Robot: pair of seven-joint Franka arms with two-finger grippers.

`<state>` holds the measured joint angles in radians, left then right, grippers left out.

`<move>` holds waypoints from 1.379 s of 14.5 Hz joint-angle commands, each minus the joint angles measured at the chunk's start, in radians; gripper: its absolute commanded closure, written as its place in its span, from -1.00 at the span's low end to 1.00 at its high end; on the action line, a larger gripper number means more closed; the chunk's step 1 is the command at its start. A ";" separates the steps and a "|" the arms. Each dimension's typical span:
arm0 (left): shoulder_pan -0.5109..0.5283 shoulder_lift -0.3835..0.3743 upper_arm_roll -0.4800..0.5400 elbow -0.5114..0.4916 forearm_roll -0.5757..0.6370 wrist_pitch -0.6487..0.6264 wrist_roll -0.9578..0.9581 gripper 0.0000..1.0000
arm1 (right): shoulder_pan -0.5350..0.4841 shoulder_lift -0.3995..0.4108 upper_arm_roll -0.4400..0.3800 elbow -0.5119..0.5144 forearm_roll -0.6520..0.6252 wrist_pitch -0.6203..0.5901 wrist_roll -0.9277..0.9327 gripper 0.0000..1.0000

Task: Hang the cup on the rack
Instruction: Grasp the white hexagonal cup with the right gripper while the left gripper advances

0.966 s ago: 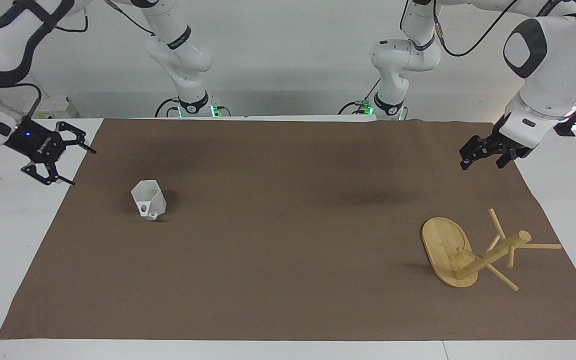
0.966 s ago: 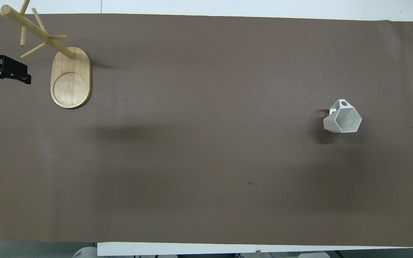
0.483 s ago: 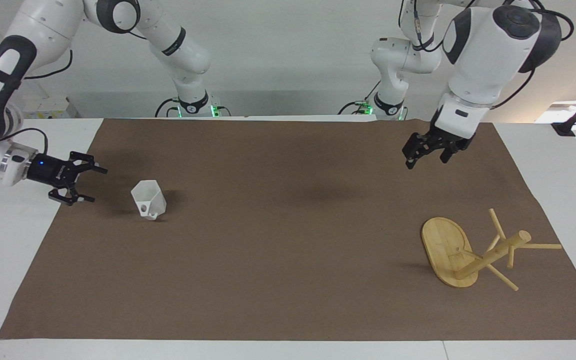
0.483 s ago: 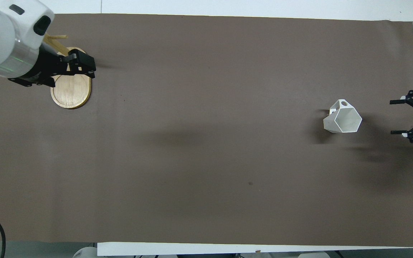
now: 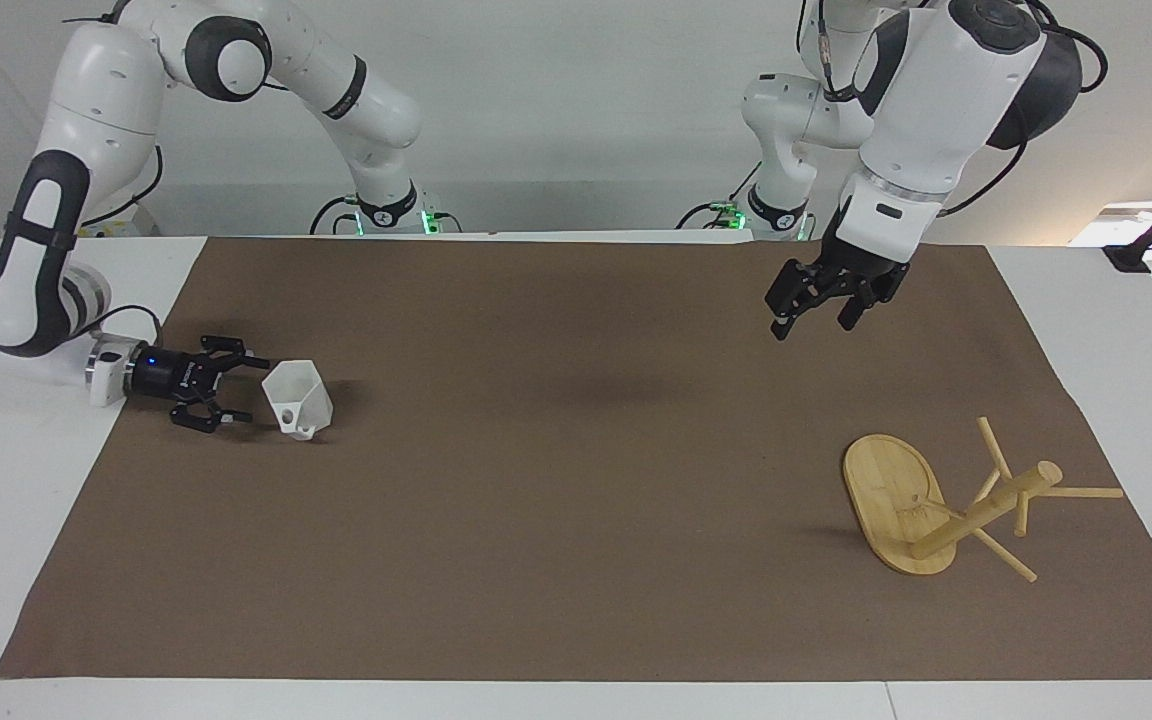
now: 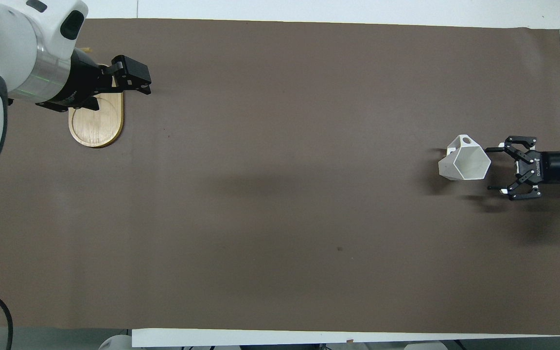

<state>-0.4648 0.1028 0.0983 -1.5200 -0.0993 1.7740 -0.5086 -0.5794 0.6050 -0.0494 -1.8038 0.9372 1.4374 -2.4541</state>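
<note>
Both grippers have moved in since half a second ago. Low beside the cup (image 5: 298, 398), at the right arm's end of the brown mat (image 5: 576, 520), the right gripper (image 5: 248, 392) has its fingers spread, their tips just short of the cup's wall. Raised over the mat, the left gripper (image 5: 808, 317) has come inward; its fingers are fully open. Farther from the robots stands the rack (image 5: 911, 515), at the left arm's end.
</note>
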 commanded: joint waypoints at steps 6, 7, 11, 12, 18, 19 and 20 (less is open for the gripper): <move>-0.002 -0.015 0.003 -0.025 -0.010 0.012 -0.007 -0.99 | 0.062 0.005 0.002 -0.040 0.057 0.028 -0.054 -1.00; -0.003 -0.015 0.003 -0.025 -0.011 0.010 -0.005 -0.99 | 0.068 0.005 0.002 -0.040 0.066 0.029 -0.054 -1.00; -0.005 -0.020 0.001 -0.028 -0.011 -0.027 -0.001 -0.99 | 0.098 0.004 0.002 -0.046 0.081 0.029 -0.055 -1.00; -0.005 -0.023 -0.002 -0.029 -0.011 -0.037 0.005 -0.99 | 0.102 0.002 0.003 -0.051 0.081 0.028 -0.066 -1.00; -0.020 -0.031 -0.003 -0.029 -0.146 -0.143 0.002 -0.99 | 0.134 -0.004 0.003 -0.083 0.088 0.028 -0.106 -0.34; -0.023 -0.032 -0.005 -0.031 -0.148 -0.152 0.002 -0.99 | 0.138 -0.007 0.006 -0.078 0.089 0.028 -0.103 0.03; -0.025 -0.032 -0.008 -0.031 -0.149 -0.154 0.002 -0.99 | 0.139 -0.019 0.031 -0.075 0.092 0.032 -0.089 0.23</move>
<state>-0.4778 0.1007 0.0852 -1.5233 -0.2317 1.6423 -0.5071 -0.4443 0.6214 -0.0451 -1.8587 1.0020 1.4535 -2.5425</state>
